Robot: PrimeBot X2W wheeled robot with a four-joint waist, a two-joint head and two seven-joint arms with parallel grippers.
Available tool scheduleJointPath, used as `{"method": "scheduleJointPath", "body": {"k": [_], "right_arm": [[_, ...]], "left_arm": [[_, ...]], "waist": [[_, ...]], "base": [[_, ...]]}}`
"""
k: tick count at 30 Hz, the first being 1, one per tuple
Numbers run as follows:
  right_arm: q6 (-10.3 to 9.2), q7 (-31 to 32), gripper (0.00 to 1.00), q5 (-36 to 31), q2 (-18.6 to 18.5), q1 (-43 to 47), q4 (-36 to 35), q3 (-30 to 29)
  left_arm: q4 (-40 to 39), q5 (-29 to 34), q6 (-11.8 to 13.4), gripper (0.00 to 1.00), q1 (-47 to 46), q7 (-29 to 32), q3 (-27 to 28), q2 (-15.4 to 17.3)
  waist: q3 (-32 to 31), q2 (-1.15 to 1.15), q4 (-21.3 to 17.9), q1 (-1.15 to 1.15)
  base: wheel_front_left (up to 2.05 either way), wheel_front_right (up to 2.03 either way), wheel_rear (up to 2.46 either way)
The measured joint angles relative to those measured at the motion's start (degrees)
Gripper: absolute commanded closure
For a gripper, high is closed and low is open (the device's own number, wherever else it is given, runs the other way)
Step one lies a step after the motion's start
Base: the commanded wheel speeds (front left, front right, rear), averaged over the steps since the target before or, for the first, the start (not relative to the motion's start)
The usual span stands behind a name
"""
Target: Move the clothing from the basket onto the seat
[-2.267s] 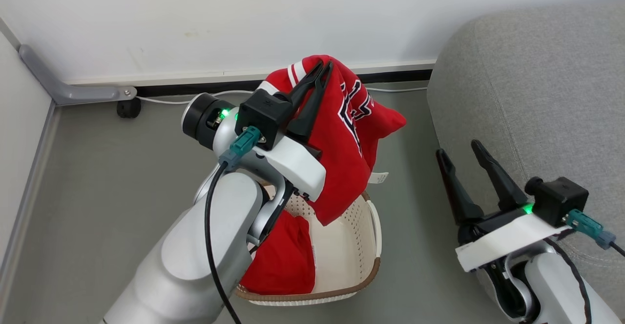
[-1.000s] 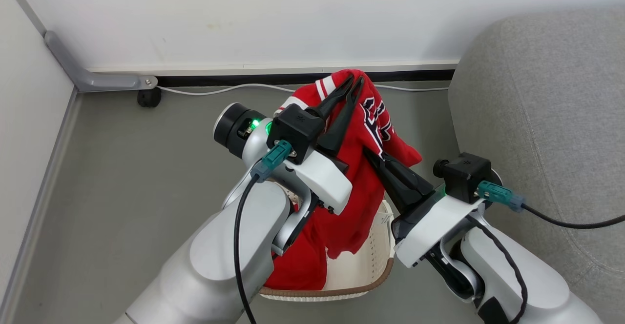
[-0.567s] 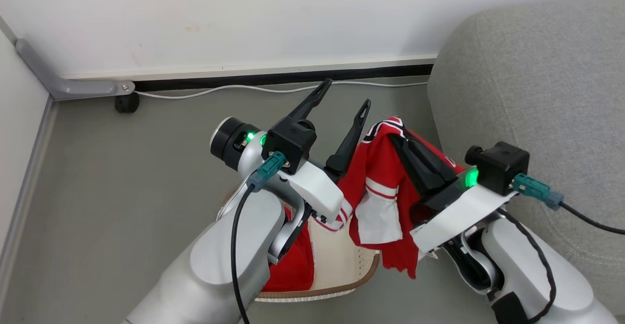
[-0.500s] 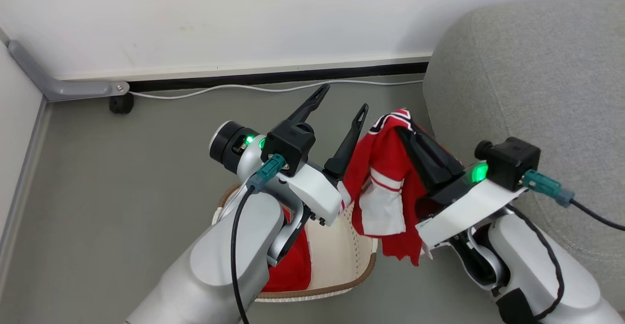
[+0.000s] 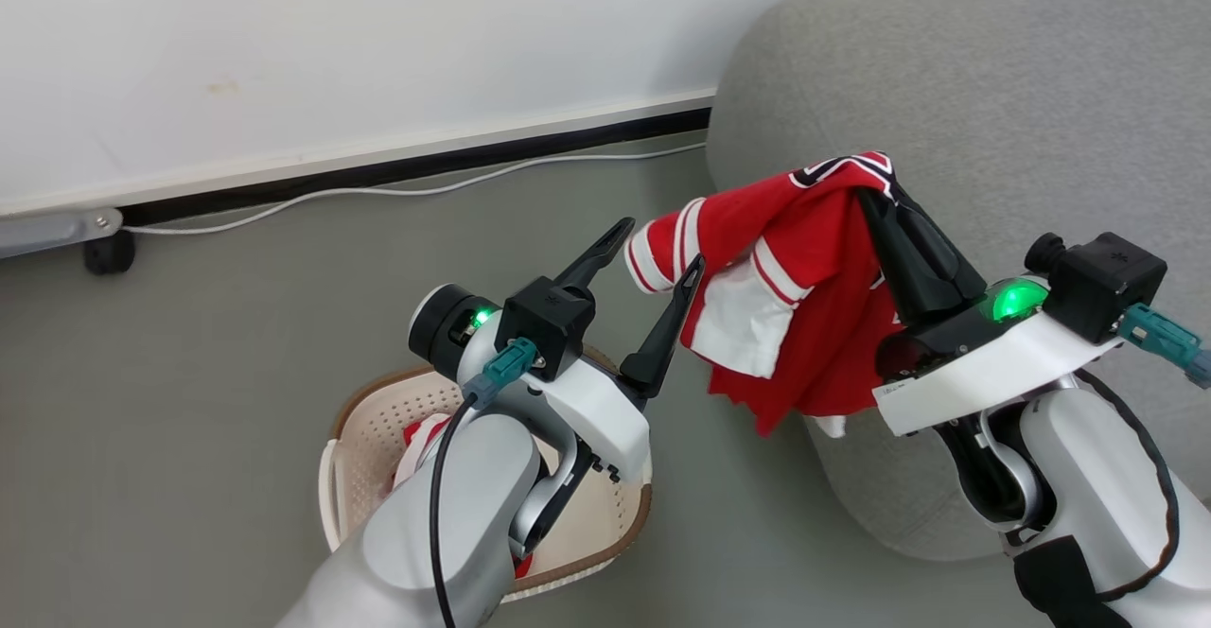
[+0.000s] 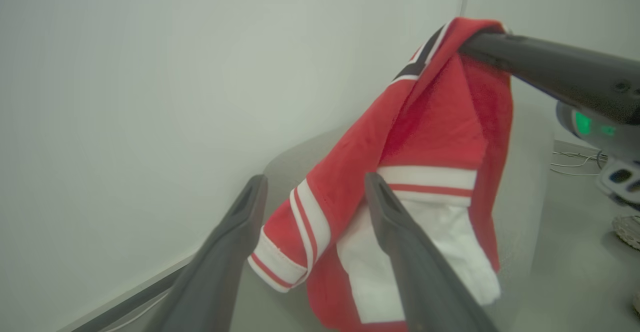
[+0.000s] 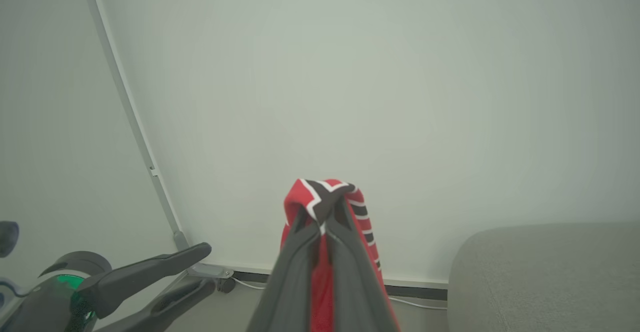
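Right claw pinches a red, white-striped jersey, apparently over the grey fabric sofa's nine-o'clock edge; left claw gapes empty. Released now, it could slide floorward.

Basket on floor, left of seat

Smooth grey floor, seen from the head. Bears the cream perforated basket at seven o'clock, brown-rimmed and upright. Carries the light-grey seat from one round to four o'clock, apart from the basket. Holds a white cable along the wall foot at eleven and a small black caster at nine.
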Motion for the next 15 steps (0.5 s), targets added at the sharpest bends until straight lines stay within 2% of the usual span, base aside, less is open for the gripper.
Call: {"method": "scheduleJointPath", "body": {"k": [15], "right_arm": [[0.00,0.0,1.00,0.1,-0.1,0.8,-1.4,-2.4]], "left_arm": [[-1.0,-0.6,-1.7,0.00,2.6,0.0,3.8,0.1]], "waist": [[-1.6,0.00,-13.6,0.00]], "base": [[0.00,0.00,0.00]]}}
